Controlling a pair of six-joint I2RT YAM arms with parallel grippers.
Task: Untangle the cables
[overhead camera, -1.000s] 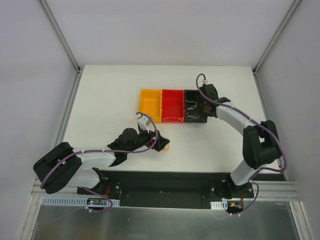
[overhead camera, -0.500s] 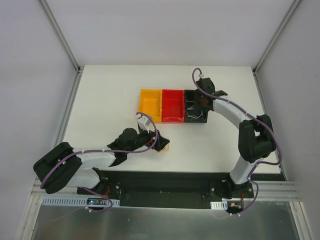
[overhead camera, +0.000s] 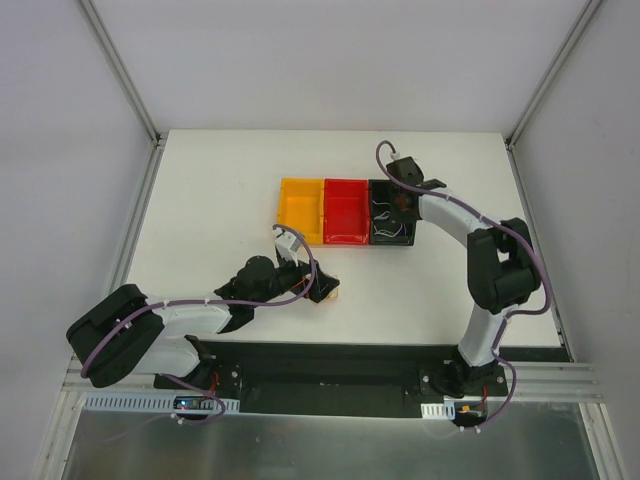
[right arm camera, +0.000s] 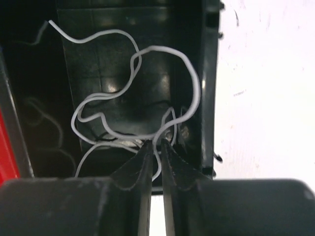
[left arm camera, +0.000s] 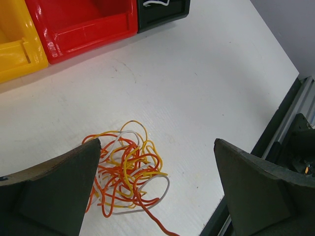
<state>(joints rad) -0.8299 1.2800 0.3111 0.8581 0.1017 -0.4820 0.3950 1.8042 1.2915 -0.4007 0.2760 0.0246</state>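
Observation:
A tangled clump of red, orange-yellow and white cables (left arm camera: 125,169) lies on the white table, in front of the bins; in the top view the clump (overhead camera: 331,293) shows at my left fingertips. My left gripper (left arm camera: 155,162) is open and hovers above the clump, one finger on each side and the clump closer to the left finger. My right gripper (right arm camera: 154,142) is over the black bin (right arm camera: 209,73), its jaws nearly together on a looping white cable (right arm camera: 162,49) that hangs into the bin. In the top view it (overhead camera: 398,205) is above the black bin (overhead camera: 392,241).
A yellow bin (overhead camera: 301,210) and a red bin (overhead camera: 346,212) stand in a row left of the black bin. More white wire lies on the black bin's floor. The table's near edge and a black rail (left arm camera: 290,123) are right of the clump.
My right arm has moved only slightly over the black bin with the white cable. The left arm and the clump have not moved.

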